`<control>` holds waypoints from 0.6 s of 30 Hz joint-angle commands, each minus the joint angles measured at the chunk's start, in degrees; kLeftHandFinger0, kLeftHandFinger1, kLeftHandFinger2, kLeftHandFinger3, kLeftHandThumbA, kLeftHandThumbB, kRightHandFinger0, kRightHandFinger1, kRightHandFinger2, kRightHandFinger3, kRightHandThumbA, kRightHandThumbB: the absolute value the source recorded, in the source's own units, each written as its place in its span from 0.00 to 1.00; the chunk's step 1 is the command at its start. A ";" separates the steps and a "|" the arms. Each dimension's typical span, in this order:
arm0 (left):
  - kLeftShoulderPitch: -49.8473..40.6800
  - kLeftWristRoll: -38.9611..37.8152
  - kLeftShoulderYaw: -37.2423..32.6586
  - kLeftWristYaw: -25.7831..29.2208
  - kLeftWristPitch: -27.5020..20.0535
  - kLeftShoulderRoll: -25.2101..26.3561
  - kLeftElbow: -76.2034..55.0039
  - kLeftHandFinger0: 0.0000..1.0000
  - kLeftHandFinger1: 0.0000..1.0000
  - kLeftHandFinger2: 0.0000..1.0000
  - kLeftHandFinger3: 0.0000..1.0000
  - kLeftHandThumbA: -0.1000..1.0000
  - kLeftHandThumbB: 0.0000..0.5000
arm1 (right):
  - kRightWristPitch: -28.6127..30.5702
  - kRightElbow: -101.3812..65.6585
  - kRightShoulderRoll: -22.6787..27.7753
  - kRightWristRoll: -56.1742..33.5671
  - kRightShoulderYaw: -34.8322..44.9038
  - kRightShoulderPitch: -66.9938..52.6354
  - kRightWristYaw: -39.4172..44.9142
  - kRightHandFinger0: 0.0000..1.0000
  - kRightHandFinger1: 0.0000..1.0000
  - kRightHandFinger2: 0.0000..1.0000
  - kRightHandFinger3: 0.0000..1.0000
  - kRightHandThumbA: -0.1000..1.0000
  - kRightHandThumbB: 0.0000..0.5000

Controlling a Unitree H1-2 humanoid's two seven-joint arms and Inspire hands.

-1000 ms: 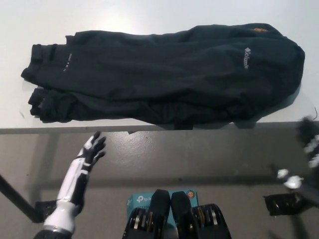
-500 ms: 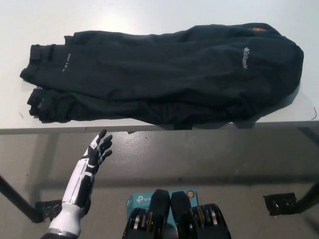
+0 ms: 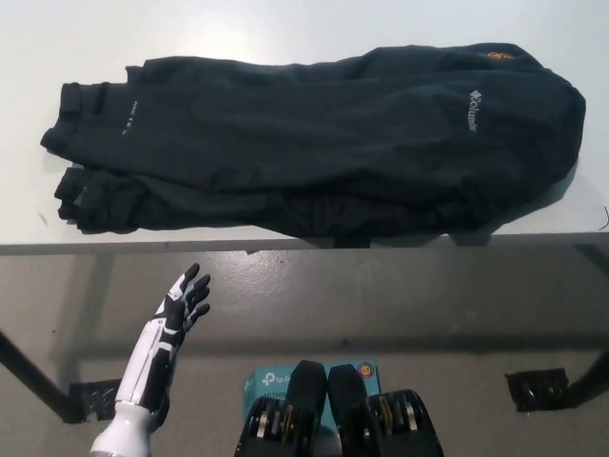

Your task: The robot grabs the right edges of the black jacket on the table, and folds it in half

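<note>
A black jacket [image 3: 314,143] lies spread across the white table [image 3: 285,29], its sleeves bunched at the left and a small white logo near its right end. Its lower hem reaches the table's front edge. My white left hand [image 3: 176,309] hovers below that edge at the lower left, open with fingers apart, holding nothing and well short of the jacket. My black right hand is out of the picture.
The table's front edge [image 3: 143,248] runs across the middle of the picture, with grey floor [image 3: 400,305] below it. A teal box [image 3: 271,381] lies on the floor at the bottom middle. A dark table foot [image 3: 538,388] shows at the lower right.
My right hand, seen at the right edge a second ago, has dropped out of view. My left hand has drifted slightly down and to the right, still open.
</note>
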State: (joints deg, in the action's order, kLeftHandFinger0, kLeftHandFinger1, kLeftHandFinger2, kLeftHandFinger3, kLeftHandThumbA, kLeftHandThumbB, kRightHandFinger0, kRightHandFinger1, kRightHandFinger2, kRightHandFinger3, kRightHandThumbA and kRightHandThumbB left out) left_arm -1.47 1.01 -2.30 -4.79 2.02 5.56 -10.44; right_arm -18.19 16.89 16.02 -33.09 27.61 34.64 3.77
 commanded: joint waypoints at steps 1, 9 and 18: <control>-0.03 -0.81 0.58 -0.38 -2.71 0.60 -0.74 1.00 1.00 1.00 1.00 1.00 0.40 | 0.98 6.33 2.56 -0.90 -0.55 5.30 2.36 1.00 1.00 1.00 1.00 1.00 0.59; -0.43 -0.64 0.68 -0.38 -2.79 0.71 -1.54 1.00 1.00 1.00 1.00 1.00 0.33 | 2.80 13.01 1.77 -0.87 -0.72 6.99 3.13 1.00 1.00 1.00 1.00 1.00 0.59; -0.45 -1.16 0.92 -0.54 -2.70 1.00 -2.37 1.00 1.00 1.00 1.00 1.00 0.35 | 3.32 15.57 -0.19 -1.12 -0.39 7.33 2.55 1.00 1.00 1.00 1.00 1.00 0.60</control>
State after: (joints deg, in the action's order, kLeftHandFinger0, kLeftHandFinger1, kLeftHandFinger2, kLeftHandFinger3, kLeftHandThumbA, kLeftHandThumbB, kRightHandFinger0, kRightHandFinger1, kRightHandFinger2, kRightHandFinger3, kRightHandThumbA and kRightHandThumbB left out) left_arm -1.71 0.68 -1.91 -4.79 1.57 5.81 -10.58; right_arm -17.31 33.08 15.87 -33.19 27.01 38.55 5.16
